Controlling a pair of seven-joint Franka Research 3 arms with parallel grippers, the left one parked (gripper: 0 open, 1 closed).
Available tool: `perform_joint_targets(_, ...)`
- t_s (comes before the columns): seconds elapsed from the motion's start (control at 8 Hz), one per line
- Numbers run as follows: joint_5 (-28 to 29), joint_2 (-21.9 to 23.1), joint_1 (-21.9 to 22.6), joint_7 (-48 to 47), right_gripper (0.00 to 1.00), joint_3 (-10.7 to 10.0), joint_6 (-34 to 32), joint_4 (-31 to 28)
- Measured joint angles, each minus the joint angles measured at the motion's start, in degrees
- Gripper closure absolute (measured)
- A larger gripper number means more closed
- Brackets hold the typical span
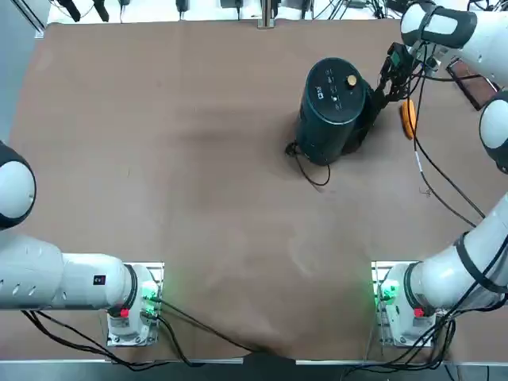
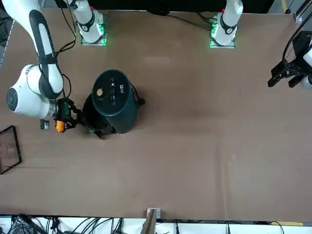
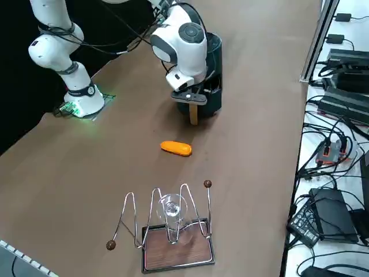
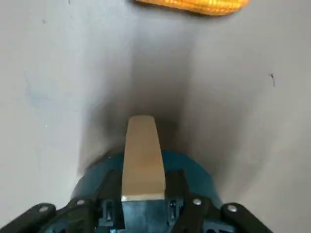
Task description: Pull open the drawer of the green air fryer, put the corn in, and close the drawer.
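we have our right gripper (image 4: pixel 142 206) clamped on the wooden handle (image 4: pixel 142 158) of the drawer (image 3: pixel 209 99) of the green air fryer (image 1: pixel 330 109); opening is in hand; the corn (image 4: pixel 194 5) lies on the table beyond our fingertips; next we judge a straight pull outward.

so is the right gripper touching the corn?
Apart. In the right side view the corn lies alone on the table, bare surface between it and the right gripper, which is shut on the drawer handle.

The end effector (image 4: pixel 142 206) grips the drawer's (image 4: pixel 146 170) wooden handle (image 4: pixel 142 155); the corn (image 4: pixel 194 5) lies beyond.
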State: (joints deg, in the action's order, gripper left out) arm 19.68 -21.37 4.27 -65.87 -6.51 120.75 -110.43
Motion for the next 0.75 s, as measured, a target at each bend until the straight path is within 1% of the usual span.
perform_joint_targets(0.62,-1.44,-1.03,-0.63,-0.01,0.52,-0.01,0.54,0.2)
perform_joint_targets(0.75,-1.87,-1.09,-0.8,-0.01,0.5,-0.01,0.56,0.28)
